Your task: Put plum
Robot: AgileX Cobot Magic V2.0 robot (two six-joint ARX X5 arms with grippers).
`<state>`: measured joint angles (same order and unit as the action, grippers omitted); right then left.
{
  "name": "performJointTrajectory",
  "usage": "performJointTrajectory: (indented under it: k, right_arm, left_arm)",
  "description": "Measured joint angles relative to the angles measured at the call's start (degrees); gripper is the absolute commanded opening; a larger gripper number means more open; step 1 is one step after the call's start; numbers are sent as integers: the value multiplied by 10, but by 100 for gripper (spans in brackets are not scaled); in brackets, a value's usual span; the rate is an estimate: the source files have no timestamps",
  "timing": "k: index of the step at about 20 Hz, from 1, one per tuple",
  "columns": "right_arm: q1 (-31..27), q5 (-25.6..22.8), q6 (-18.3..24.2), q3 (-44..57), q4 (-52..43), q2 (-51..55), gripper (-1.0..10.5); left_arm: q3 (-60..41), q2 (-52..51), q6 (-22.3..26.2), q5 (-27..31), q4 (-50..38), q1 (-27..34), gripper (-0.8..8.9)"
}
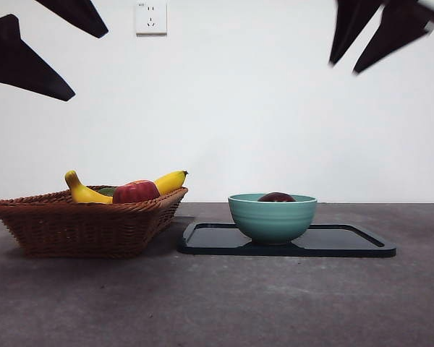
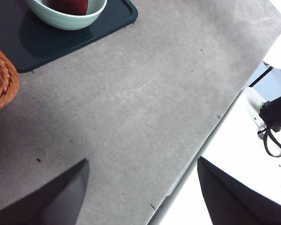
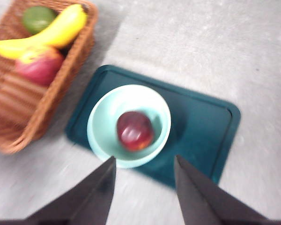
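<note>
The grey surface runs the full width of the front view, with a white wall behind it carrying a power socket. On the surface stands a brown wicker basket, and just beside it lies a dark tray; the two are close at their near corners but whether they touch cannot be told. The basket holds a yellow banana laid across its top, a red apple with a paler patch next to it, and a green fruit in the far corner. A pale teal bowl stands on the end of the tray nearer the basket, leaving the rest of the tray bare. The plum, dark maroon and glossy, lies inside the bowl, only its top showing above the rim from the front. The right claw hangs high above the bowl and the plum, its jaws partly open and holding nothing. The left claw is up over bare surface near the table's edge, well away from the tray, jaws wide apart and empty.
</note>
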<state>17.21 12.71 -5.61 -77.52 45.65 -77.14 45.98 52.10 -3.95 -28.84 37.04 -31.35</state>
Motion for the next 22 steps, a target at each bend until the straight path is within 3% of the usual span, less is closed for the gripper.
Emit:
performJointTrajectory:
  k: [6,11,14,17,22]
  right_arm:
    - [8,37,13,45,43,134,199]
    - [28,44,13,161,41,249,199]
    - [34,89,13,231,30,300,199]
    - [34,127,13,283,29,331,199]
    - [34,127,13,305,13,337,199]
  left_arm:
    - [0,0,0,0,0,0,373]
    - [0,0,0,0,0,0,373]
    - [0,0,0,0,0,0,373]
    - [0,0,0,0,0,0,373]
    - [0,0,0,0,0,0,373]
